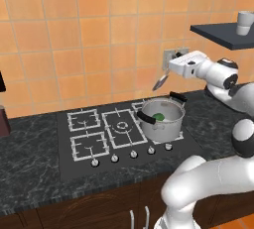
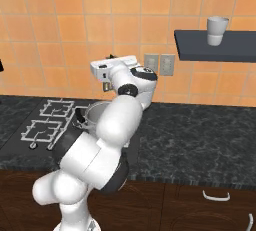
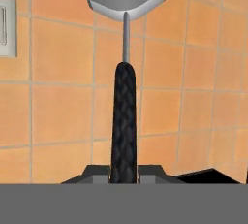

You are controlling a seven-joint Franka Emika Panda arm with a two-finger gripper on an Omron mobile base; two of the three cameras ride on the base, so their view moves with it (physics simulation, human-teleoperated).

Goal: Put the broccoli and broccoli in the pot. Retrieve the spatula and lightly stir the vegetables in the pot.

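The gripper [image 1: 171, 68] is up in the air by the orange tile wall, and its 2 fingers are squeezed tight on the black handle of the spatula [image 3: 125, 121]. In the hand view the handle runs straight out from between the fingers, and the flat grey head with holes in it sits at the far end. So the long line of the spatula goes across the way the gripper points.

From the left base view the head hangs down below the gripper. The pot [image 1: 161, 120] sits on the stove [image 1: 89, 143], on the burner nearest the arm. It is below the spatula head and a little closer to the robot. The head is well above the rim and is not touching the pot.

I think the next move has to bring the head down into the pot, with the handle tipped more upright so it clears the rim.

Now the count: 1 pot, 1 spatula, 1 arm with 1 gripper. Inside the pot I see green broccoli [image 1: 158, 117], but it looks like 1 green lump, so I cannot tell if it is 1 piece or 2.
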